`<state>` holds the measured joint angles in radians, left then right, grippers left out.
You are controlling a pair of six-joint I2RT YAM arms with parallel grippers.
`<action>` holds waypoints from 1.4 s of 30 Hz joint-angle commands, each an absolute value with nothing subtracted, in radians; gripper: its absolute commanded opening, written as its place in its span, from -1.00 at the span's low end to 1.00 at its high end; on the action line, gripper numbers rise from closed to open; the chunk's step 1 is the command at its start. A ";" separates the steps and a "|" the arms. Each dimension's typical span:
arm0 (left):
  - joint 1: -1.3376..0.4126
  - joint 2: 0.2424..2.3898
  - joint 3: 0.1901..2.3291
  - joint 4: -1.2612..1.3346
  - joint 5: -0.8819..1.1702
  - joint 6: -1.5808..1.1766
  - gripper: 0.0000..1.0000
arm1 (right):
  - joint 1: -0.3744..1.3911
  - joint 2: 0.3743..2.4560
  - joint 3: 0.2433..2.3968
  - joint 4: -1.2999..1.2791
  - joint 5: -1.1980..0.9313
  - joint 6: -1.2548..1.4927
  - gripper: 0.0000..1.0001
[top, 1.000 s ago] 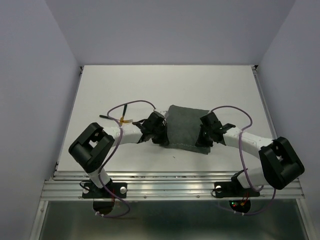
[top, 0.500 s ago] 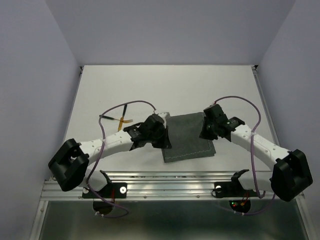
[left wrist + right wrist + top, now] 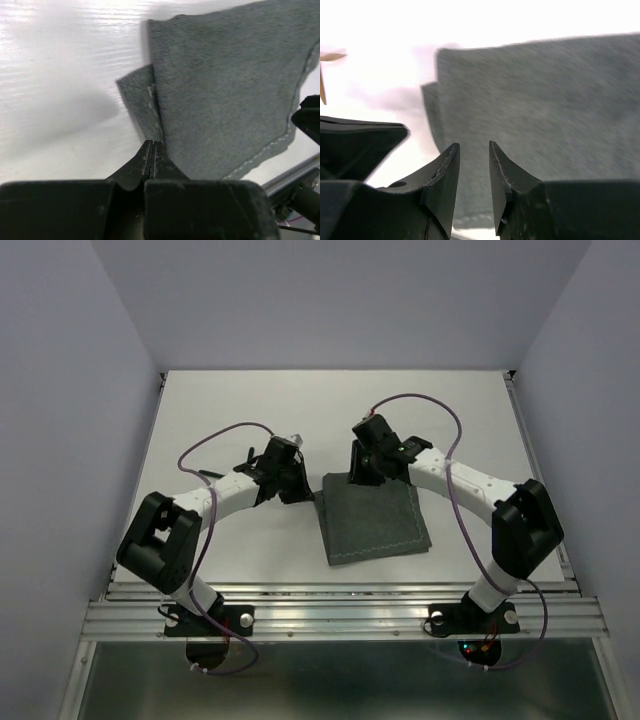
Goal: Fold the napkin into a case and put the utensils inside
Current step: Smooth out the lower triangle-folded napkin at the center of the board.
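Note:
The dark grey-green napkin (image 3: 375,520) lies folded flat in the middle of the table, its light stitched hem along the near edge. My left gripper (image 3: 298,488) is at its far left corner. In the left wrist view the jaws (image 3: 152,143) are shut, and a lower-layer corner of the napkin (image 3: 225,90) runs into the tips. My right gripper (image 3: 358,472) hovers over the far edge. It is a little open and empty (image 3: 474,146) above the cloth (image 3: 545,90). A gold utensil piece (image 3: 331,56) shows at the left edge. No tube-like case is in view.
Purple cables loop over both arms. A thin dark item (image 3: 208,474) lies on the white table left of the left arm, partly hidden by it. The left gripper's black body (image 3: 360,140) sits close beside the right fingers. A metal rail (image 3: 340,595) runs along the near edge.
Both grippers moved from the napkin's left and right sides to its far edge. The cloth still lies folded as a rectangle of about the same size. The right jaws are off the cloth.

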<state>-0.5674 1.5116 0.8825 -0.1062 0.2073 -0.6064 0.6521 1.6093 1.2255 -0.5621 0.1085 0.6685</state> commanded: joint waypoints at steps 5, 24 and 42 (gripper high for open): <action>-0.525 1.627 0.957 -0.058 0.227 -0.563 -1.00 | 0.729 1.830 1.426 -0.546 0.158 0.658 -0.18; -0.492 1.706 0.973 -0.026 0.261 -0.540 -1.00 | 0.759 2.023 1.542 -0.537 0.164 0.675 -0.17; -0.492 1.627 0.948 -0.025 0.325 -0.558 -1.00 | 0.759 2.020 1.513 -0.494 0.158 0.706 -0.94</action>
